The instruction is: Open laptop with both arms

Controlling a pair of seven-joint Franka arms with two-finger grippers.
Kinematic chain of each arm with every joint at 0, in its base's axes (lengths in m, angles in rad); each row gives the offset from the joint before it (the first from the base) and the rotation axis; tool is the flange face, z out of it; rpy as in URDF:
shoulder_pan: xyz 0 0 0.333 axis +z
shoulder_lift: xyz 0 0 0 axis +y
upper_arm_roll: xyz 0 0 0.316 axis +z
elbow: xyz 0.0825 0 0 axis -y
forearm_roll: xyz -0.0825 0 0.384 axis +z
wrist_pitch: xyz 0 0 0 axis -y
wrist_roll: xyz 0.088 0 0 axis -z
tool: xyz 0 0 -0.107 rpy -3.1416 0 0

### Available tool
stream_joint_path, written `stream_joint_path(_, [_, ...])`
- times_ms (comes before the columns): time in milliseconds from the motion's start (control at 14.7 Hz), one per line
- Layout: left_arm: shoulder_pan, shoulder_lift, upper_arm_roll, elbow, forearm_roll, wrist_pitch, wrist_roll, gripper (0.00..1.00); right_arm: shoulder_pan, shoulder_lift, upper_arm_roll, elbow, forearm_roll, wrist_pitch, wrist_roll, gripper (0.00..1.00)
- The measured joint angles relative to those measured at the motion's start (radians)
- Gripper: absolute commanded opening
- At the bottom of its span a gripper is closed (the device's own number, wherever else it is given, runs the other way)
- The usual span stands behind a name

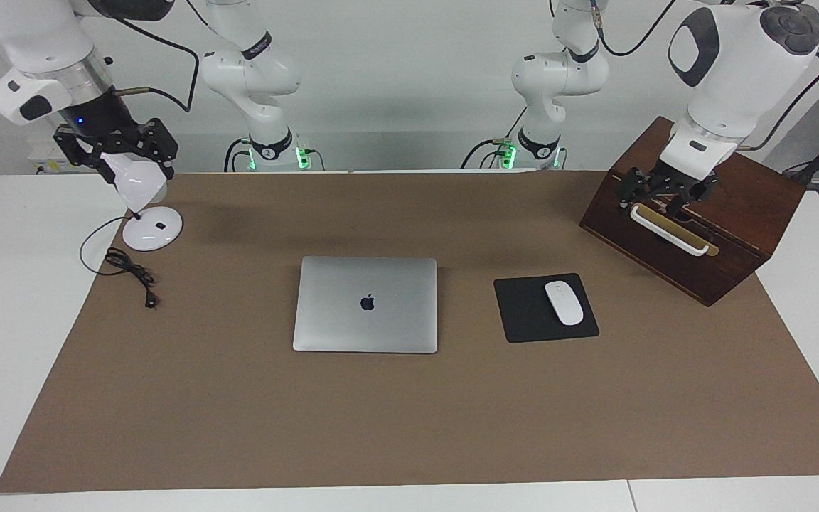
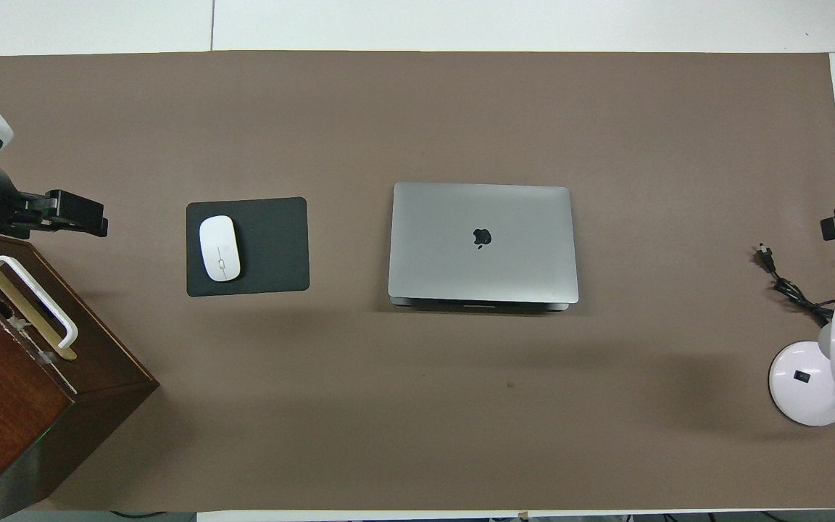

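The laptop (image 1: 365,304) lies flat and closed, lid up with the dark logo showing, in the middle of the brown mat (image 1: 409,427) that covers the desk (image 1: 11,320). Nothing rests on its lid and nothing touches its edges. Beside the laptop, toward the left arm's end of the desk, sits a black mouse pad (image 1: 523,313) with a white mouse (image 1: 564,302) on it; the pad is near the laptop but apart from it. Past the mouse pad from the laptop, and nearer to the robots, stands a dark wooden box (image 1: 736,235) with a white handle (image 1: 667,229) on its sloping top. The left gripper (image 1: 655,195) hangs just over that handle, well apart from the laptop; its jaws are open. On the laptop's other flank, toward the right arm's end of the desk, a white desk lamp (image 1: 151,227) stands on its round base, nearer to the robots than the laptop, with a black cord (image 1: 129,270) coiled on the mat beside it. The right gripper (image 1: 125,153) hovers over the lamp, close against its white shade, also well apart from the laptop; its jaws are open too. The mat between the laptop and the mouse pad is bare.
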State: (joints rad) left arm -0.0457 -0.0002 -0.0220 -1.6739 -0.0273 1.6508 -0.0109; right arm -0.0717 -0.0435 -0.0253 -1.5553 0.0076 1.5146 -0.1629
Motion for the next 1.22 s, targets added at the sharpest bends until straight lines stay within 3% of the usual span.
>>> stream_joint_path(68, [0.000, 0.000, 0.000, 0.000, 0.000, 0.000, 0.000, 0.90, 0.000, 0.000, 0.000, 0.000, 0.000, 0.000, -0.003, 1.00])
stream_joint_path(272, [-0.001, 0.000, -0.007, 0.000, 0.000, -0.001, -0.013, 0.21, 0.000, 0.000, 0.001, 0.000, 0.000, 0.001, -0.004, 1.00])
stream_joint_path(340, [-0.001, 0.000, -0.012, 0.000, 0.000, -0.001, -0.022, 0.02, 0.000, 0.000, 0.002, -0.001, 0.000, 0.014, -0.004, 1.00])
stream_joint_path(612, [-0.001, 0.000, -0.020, 0.000, 0.000, -0.006, -0.054, 0.00, 0.016, 0.021, 0.007, -0.014, 0.003, 0.161, -0.003, 1.00])
stream_joint_path(884, [-0.002, 0.000, -0.037, -0.001, -0.011, -0.011, -0.275, 0.00, 0.084, 0.059, 0.004, -0.039, 0.056, 0.328, 0.065, 1.00])
stream_joint_path(1224, [-0.016, -0.034, -0.054, -0.090, -0.099, 0.058, -0.588, 0.00, 0.225, 0.086, -0.104, -0.047, 0.192, 0.434, 0.198, 1.00])
